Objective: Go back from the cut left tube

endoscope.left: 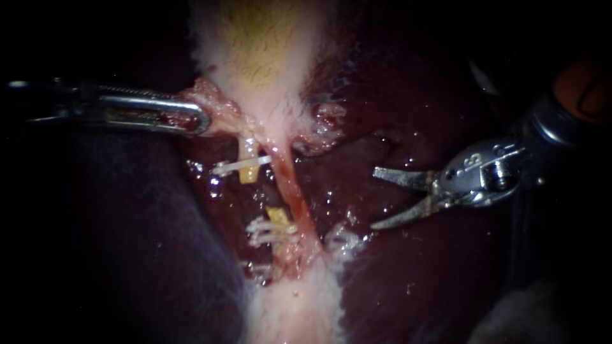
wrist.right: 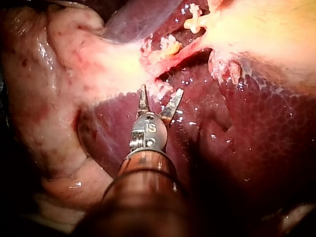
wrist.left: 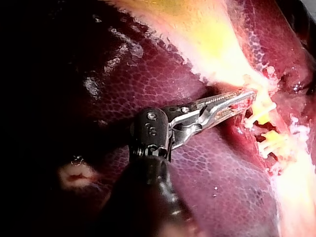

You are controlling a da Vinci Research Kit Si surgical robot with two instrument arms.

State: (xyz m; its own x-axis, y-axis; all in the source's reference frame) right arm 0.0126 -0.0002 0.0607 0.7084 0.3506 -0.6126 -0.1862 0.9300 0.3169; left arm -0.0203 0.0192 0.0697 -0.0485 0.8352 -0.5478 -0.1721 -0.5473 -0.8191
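Note:
The left tube is cut in two. Its upper yellow stump (endoscope.left: 248,171) carries a white clip (endoscope.left: 239,165), and its lower stump (endoscope.left: 277,215) carries white clips (endoscope.left: 269,233); a gap lies between them. Beside it the pink right tube (endoscope.left: 294,188) runs whole. My right instrument (endoscope.left: 376,199) hangs over the liver to the right of both tubes, its two blades open and holding nothing; the right wrist view shows the blades (wrist.right: 162,91) spread, short of the clips (wrist.right: 170,47). My left instrument (endoscope.left: 203,121) is shut on the gallbladder's lower edge (endoscope.left: 220,111), as the left wrist view (wrist.left: 249,94) also shows.
The pale yellow gallbladder (endoscope.left: 261,57) fills the upper middle. Dark red liver (endoscope.left: 414,280) lies right of the tubes and a darker lobe (endoscope.left: 127,242) left of them. Pale fatty tissue (endoscope.left: 293,312) runs below the clips. The right wrist view shows pale pink tissue (wrist.right: 54,98) beside the shaft.

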